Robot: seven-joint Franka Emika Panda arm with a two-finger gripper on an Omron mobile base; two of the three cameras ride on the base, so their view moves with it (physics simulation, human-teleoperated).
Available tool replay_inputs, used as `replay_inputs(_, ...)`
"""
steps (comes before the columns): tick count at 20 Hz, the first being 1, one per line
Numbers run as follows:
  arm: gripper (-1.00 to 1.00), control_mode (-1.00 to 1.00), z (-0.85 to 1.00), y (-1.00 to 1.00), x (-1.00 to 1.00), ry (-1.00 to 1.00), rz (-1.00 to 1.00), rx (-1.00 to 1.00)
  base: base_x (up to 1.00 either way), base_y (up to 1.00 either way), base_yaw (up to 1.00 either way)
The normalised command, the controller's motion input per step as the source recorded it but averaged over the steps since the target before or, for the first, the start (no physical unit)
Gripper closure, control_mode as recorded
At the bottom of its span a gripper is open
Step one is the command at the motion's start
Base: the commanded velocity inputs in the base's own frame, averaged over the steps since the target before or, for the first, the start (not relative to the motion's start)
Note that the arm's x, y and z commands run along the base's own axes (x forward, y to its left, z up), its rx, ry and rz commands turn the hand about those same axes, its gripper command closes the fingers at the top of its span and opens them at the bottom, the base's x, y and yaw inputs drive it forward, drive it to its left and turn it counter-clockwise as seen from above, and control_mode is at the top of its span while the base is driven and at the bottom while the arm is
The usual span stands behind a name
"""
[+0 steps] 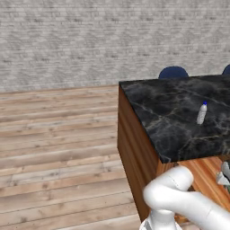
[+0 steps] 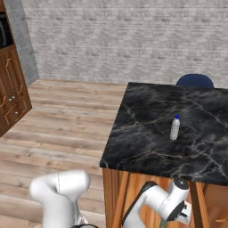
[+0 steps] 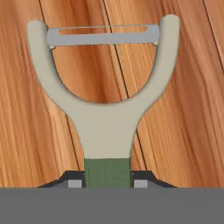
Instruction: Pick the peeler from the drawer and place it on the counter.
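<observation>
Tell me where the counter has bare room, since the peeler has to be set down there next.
The counter carries a single white bottle. The bare marble between the bottle and the counter's left edge is free, as is the strip along the near edge above the drawer. The gripper is closed around the peeler's green handle.

A pale grey brick wall closes the far side of the room above a light plank floor whose boards run left to right. At far left stands a reddish-brown panelled cabinet beside a grey wall corner, and dark blue rounded chair backs rise at the far right.
</observation>
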Motion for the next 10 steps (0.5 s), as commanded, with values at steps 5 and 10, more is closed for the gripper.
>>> replay_inputs(5,1.0,-1.0,1.0,0.67,0.09,-0.07,0.0,-0.07,0.0,0.0,0.0)
replay_inputs(10,1.0,-1.0,1.0,0.13,0.08,-0.06,-0.03,-0.07,0.0,0.0,0.0)
